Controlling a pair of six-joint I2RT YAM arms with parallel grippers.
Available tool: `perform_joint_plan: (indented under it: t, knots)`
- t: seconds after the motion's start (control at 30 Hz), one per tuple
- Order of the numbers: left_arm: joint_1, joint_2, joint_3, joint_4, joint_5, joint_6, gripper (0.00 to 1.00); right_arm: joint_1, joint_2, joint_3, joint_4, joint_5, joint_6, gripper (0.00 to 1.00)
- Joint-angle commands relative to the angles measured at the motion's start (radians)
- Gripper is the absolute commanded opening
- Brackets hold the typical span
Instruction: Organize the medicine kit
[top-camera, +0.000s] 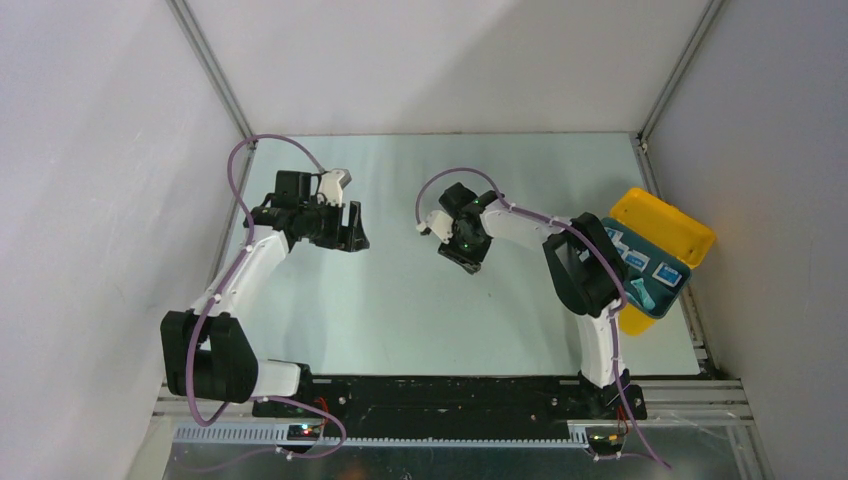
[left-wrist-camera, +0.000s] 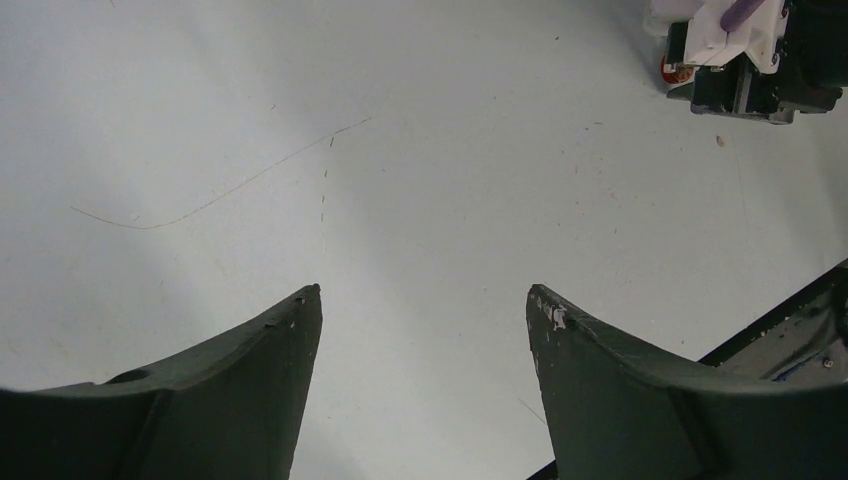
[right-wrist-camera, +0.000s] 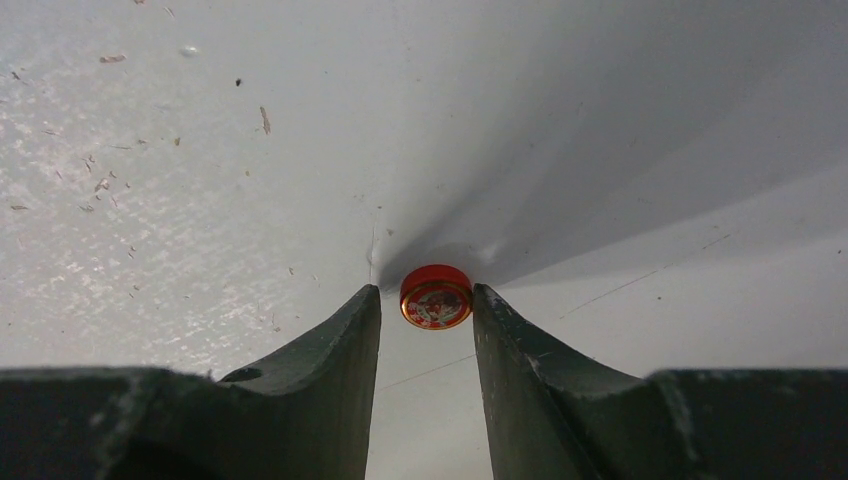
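The medicine kit (top-camera: 668, 222), a bright-yellow case, lies open at the table's right edge. Its dark-teal divided tray (top-camera: 640, 262) holds small white-and-blue packets (top-camera: 665, 272). In the right wrist view a small round red tin (right-wrist-camera: 436, 298) lies flat on the table between the tips of my right gripper (right-wrist-camera: 425, 290). The right finger touches the tin and a narrow gap shows at the left finger. From above, the right gripper (top-camera: 463, 255) points down at mid-table and hides the tin. My left gripper (left-wrist-camera: 425, 295) stands wide open over bare table, seen from above at back left (top-camera: 350, 232).
White walls close in the table on three sides. The black base rail (top-camera: 450, 392) runs along the near edge. In the left wrist view the right arm's wrist (left-wrist-camera: 745, 50) shows at top right. The right arm's elbow (top-camera: 580, 270) stands beside the kit.
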Motion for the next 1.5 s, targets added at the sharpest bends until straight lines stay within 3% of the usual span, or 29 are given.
perform_joint_plan:
  t: [0.0,0.43,0.73,0.97,1.47]
  knots:
    - [0.005,-0.02,0.033,0.009,0.015,0.003,0.8,-0.008,0.009,0.034,-0.031,-0.016,0.02,0.43]
    - [0.004,-0.019,0.032,0.009,0.015,0.002,0.8,-0.014,0.029,0.042,-0.036,-0.031,0.036,0.38]
    - [0.005,-0.023,0.029,0.01,0.015,0.003,0.79,-0.014,0.059,0.076,-0.046,-0.03,0.042,0.4]
    - [0.005,-0.024,0.027,0.009,0.015,0.006,0.8,-0.016,0.051,0.08,-0.06,-0.043,0.049,0.33]
    - [0.005,-0.022,0.041,0.01,0.029,-0.006,0.79,-0.101,-0.353,-0.04,-0.159,0.044,0.045,0.27]
